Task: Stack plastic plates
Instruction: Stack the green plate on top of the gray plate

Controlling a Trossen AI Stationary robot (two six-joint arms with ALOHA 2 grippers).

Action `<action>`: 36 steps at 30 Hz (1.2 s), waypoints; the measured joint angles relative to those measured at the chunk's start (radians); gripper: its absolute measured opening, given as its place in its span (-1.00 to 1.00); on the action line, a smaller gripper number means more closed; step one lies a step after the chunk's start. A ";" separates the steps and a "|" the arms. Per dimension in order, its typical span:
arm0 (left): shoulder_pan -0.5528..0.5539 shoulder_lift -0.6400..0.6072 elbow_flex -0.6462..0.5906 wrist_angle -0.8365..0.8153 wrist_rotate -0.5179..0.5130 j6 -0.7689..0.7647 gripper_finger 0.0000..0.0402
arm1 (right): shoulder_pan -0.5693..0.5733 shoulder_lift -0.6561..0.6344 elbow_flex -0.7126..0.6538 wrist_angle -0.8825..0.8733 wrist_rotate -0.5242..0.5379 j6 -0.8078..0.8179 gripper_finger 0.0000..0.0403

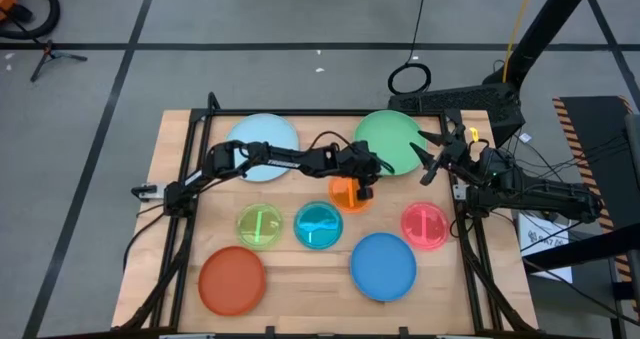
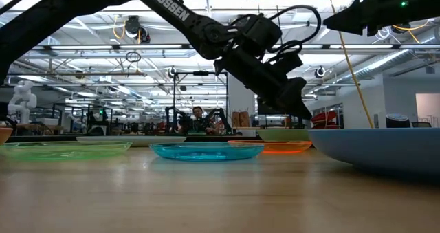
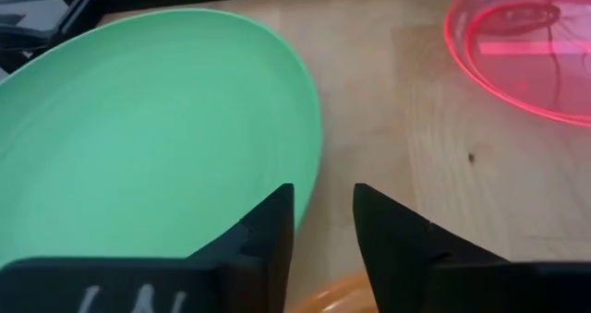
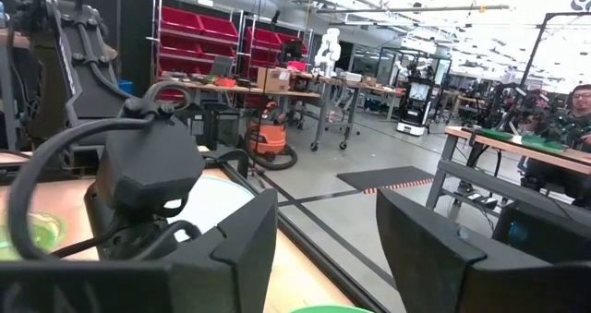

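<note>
Eight plates lie flat and apart on the wooden table [image 1: 175, 229]: light blue [image 1: 265, 144] and green [image 1: 390, 139] at the far side, small orange [image 1: 345, 194] in the middle, lime [image 1: 260, 225], cyan [image 1: 319, 225] and pink [image 1: 425, 225] in a row, and red-orange [image 1: 232, 279] and blue [image 1: 383, 266] near the front. My left gripper [image 1: 363, 186] hangs just above the orange plate's far-right rim [image 3: 319, 294], its fingers a little apart, with the green plate [image 3: 157, 138] beside it. My right gripper [image 1: 428, 157] is open and raised over the green plate's right edge.
Black frame rails [image 1: 470, 249] run along the table's left and right sides. Bare wood [image 1: 300, 279] lies between the red-orange and blue plates. In the low view the blue plate [image 2: 378, 147] stands close at the right, and a person [image 2: 198, 116] sits far behind the table.
</note>
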 joint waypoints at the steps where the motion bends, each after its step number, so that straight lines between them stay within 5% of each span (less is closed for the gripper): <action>1: -0.001 0.000 0.000 -0.002 0.000 0.001 -0.32 | 0.000 0.000 0.000 0.000 0.000 -0.001 -0.12; 11: 0.007 0.000 0.000 -0.001 -0.078 -0.035 0.18 | 0.000 0.000 0.000 0.000 0.000 -0.004 -0.12; 36: 0.010 0.045 0.000 0.007 -0.067 0.007 0.20 | 0.000 0.001 0.001 -0.008 0.003 -0.007 -0.12</action>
